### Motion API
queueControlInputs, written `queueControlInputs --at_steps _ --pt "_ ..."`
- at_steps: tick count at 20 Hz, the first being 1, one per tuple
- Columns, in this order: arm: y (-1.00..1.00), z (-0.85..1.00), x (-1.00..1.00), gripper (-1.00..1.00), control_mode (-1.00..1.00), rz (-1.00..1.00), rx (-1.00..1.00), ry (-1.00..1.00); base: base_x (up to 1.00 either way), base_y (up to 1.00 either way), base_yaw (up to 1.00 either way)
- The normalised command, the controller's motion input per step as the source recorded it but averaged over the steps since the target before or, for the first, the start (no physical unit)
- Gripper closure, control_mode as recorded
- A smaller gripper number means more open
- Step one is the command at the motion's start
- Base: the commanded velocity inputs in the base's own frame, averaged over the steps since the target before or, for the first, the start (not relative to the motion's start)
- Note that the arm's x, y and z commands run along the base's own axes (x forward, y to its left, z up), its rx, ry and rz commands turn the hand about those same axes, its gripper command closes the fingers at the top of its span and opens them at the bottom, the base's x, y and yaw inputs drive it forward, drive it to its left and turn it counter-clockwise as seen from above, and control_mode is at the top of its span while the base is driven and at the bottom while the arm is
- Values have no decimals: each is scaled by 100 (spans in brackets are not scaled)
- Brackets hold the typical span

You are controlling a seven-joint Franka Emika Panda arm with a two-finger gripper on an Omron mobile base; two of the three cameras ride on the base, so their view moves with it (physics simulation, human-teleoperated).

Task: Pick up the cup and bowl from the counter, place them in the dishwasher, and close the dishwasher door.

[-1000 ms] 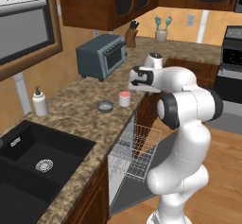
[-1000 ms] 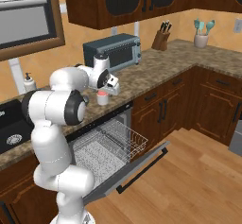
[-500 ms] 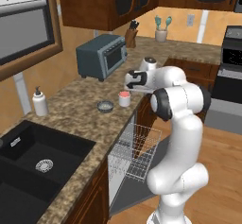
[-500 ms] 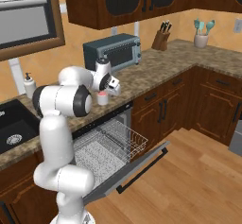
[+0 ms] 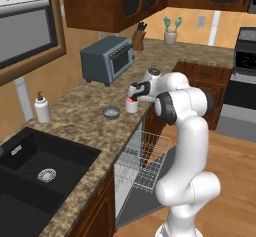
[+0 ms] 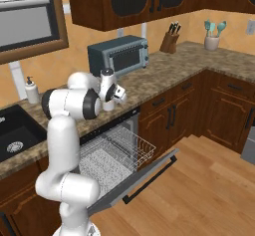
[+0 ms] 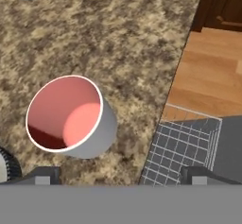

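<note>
The cup [image 5: 131,106], white with a pink inside, stands upright on the brown granite counter [image 5: 75,106] near its front edge. Left of it lies the grey-blue bowl [image 5: 111,112]. My gripper [image 5: 133,93] hovers just above the cup, open and empty. In the hand view the cup [image 7: 71,116] sits left of the midline, close to the left fingertip [image 7: 45,173], and the gripper [image 7: 120,175] holds nothing. The bowl's rim [image 7: 4,164] peeks in at the lower left. The dishwasher door [image 6: 144,177] hangs open with the white rack [image 6: 117,150] pulled out.
A toaster oven [image 5: 107,60] stands at the back of the counter, with a soap bottle [image 5: 42,107] and black sink [image 5: 40,166] to the left. A knife block [image 5: 139,38] and utensil pot [image 5: 171,33] sit in the far corner. Wood floor [image 6: 209,180] lies right of the door.
The hand has swung left and down from beside the cup to just above it. The jaws stayed open. Cup, bowl and dishwasher door have not moved.
</note>
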Motion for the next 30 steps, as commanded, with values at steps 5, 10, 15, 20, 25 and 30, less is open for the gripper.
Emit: queueControlInputs --at_steps 5,10,15,20,25,30 --pt "8 -18 36 -100 -100 -2 0 0 0 0 0" --pt "3 -4 44 -100 -100 -2 0 0 0 0 0" --pt "0 -8 42 -100 -100 -2 0 0 0 0 0" --pt "7 -31 9 -100 -100 0 1 2 0 0 0" --pt "10 -35 3 100 -100 0 0 3 0 0 0" --pt "2 -19 0 100 -100 0 0 0 0 0 0"
